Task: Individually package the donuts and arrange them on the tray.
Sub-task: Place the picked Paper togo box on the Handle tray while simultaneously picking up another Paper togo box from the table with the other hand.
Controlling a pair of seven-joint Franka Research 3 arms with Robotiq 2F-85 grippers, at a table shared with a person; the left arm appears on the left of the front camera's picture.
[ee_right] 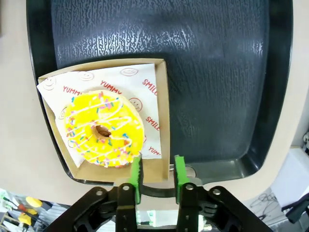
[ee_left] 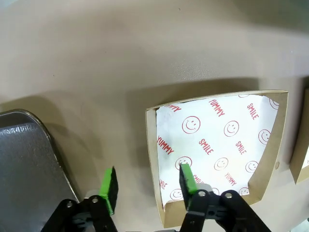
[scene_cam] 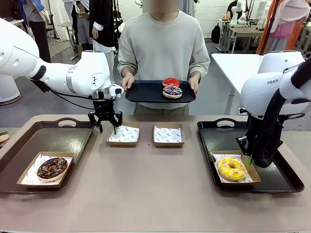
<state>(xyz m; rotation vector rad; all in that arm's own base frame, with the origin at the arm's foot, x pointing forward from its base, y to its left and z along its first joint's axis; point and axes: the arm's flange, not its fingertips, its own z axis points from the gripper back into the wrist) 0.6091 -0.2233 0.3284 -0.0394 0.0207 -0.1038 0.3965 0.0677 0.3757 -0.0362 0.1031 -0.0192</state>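
Observation:
The chocolate donut (scene_cam: 52, 167) lies in a paper-lined box on the left tray (scene_cam: 29, 141). The yellow donut (scene_cam: 232, 168) (ee_right: 104, 129) lies in a box (ee_right: 161, 96) on the right tray (scene_cam: 214, 136) (ee_right: 217, 72). A person holds a third black tray (scene_cam: 141, 94) carrying the red donut (scene_cam: 171, 82) and the purple donut (scene_cam: 172, 91). My left gripper (scene_cam: 108, 128) (ee_left: 148, 181) is open, its fingers straddling the side wall of an empty box (scene_cam: 123, 135) (ee_left: 217, 140). My right gripper (scene_cam: 248, 158) (ee_right: 158, 174) stands slightly open astride the yellow donut box's corner.
A second empty paper-lined box (scene_cam: 168, 135) sits mid-table, to the right of the first. The beige table (scene_cam: 146, 194) has free room in front. The person stands at the far edge, both hands on the held tray.

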